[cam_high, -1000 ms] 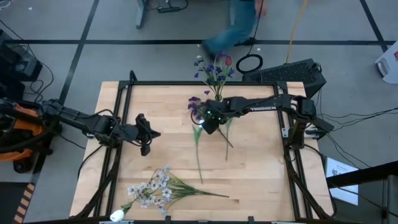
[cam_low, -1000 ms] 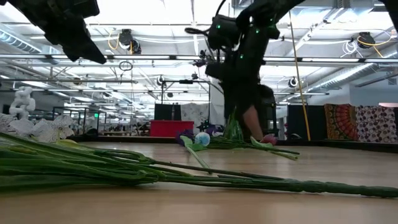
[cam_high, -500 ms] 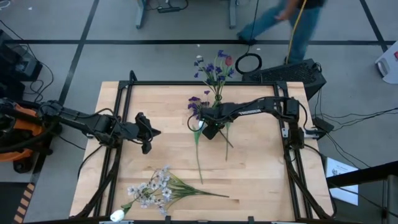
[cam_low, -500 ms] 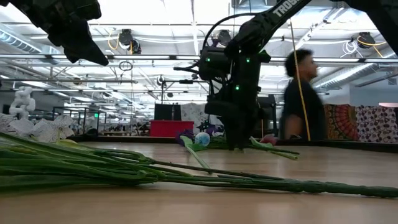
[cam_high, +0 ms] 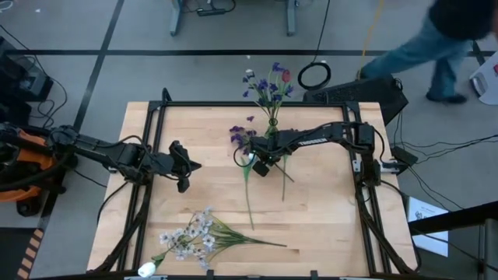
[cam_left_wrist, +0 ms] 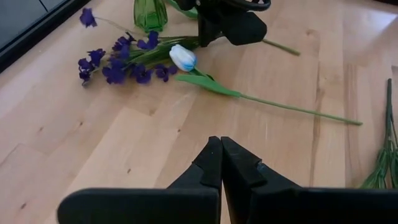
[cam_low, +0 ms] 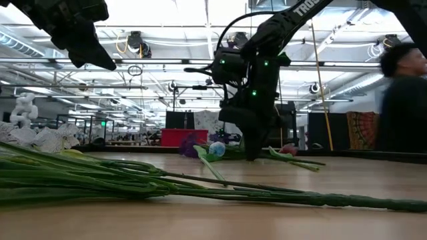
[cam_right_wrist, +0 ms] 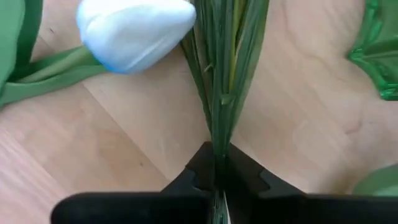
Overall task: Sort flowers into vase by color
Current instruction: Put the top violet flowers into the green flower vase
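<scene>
A purple-blue spray (cam_high: 239, 137) lies on the table beside the green vase (cam_high: 272, 122), which holds more purple flowers and a dark red bud (cam_high: 285, 75). My right gripper (cam_high: 258, 166) stands over the spray's green stems, shut on them. A white-blue tulip (cam_left_wrist: 183, 57) lies next to it, its stem (cam_high: 249, 198) running toward the near edge. White blossom sprays (cam_high: 189, 237) lie at the near left. My left gripper (cam_high: 189, 166) hangs shut above the table's left half, holding nothing. My right gripper pinches the purple spray's bundle of green stems and leaves (cam_right_wrist: 217, 134) between its two fingers, some way below the blossoms. The fingers come from above, pointing steeply down, and lie across the stems. The spray lies on the table.
A black frame (cam_high: 233, 103) runs along the table's far and side edges. Bare wood lies between the two arms and at the near right. A person (cam_low: 403, 100) walks on the floor beyond the far right corner.
My right gripper has come down onto the purple spray's stems beside the tulip, rolled a little, and shut on them. The person behind the table has walked from the far middle toward the right.
</scene>
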Controlling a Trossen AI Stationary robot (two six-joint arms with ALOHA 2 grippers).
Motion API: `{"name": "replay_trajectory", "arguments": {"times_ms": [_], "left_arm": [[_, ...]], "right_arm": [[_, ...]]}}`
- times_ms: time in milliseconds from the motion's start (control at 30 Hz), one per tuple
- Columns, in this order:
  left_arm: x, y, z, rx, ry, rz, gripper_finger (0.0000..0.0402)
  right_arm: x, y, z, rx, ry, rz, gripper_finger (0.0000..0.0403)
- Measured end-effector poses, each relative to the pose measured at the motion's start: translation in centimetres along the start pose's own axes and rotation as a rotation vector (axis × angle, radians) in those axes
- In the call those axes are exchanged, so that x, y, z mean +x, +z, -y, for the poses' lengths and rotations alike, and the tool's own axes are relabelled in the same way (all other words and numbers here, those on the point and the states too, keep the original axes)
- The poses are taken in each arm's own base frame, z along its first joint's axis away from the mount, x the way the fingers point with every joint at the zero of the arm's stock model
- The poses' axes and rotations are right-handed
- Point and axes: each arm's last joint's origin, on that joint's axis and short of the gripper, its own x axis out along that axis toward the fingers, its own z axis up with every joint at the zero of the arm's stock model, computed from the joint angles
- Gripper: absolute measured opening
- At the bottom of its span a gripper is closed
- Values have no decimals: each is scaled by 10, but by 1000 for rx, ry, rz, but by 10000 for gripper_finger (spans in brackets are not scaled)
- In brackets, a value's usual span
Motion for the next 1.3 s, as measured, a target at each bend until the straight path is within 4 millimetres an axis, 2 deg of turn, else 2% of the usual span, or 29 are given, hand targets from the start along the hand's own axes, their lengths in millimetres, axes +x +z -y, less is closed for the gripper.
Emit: {"name": "replay_trajectory", "arguments": {"times_ms": [100,300,500,633,700,800,933,1067,1200,1300], "left_arm": [[0,0,0,0,1,0,6],[0,0,0,0,15,8,6],[0,0,-1,1,24,12,6],[0,0,-1,-16,24,12,6],[0,0,-1,-22,26,13,6],[0,0,-1,-23,28,14,6],[0,0,-1,-23,28,14,6],[0,0,-1,-23,28,14,6],[0,0,-1,-23,27,14,6],[0,0,-1,-23,27,15,6]], "right_arm": [[-22,2,0,-1,-8,87,4],[-92,3,2,-31,25,328,3],[-174,-7,21,-20,75,601,3],[-215,-17,35,-25,64,767,2],[-226,-23,41,-32,89,842,2],[-225,-35,48,-22,139,943,2],[-210,-57,58,32,238,1108,2],[-180,-82,68,76,312,1318,1],[-153,-105,80,72,305,1629,1],[-128,-115,87,35,225,1664,0]]}}
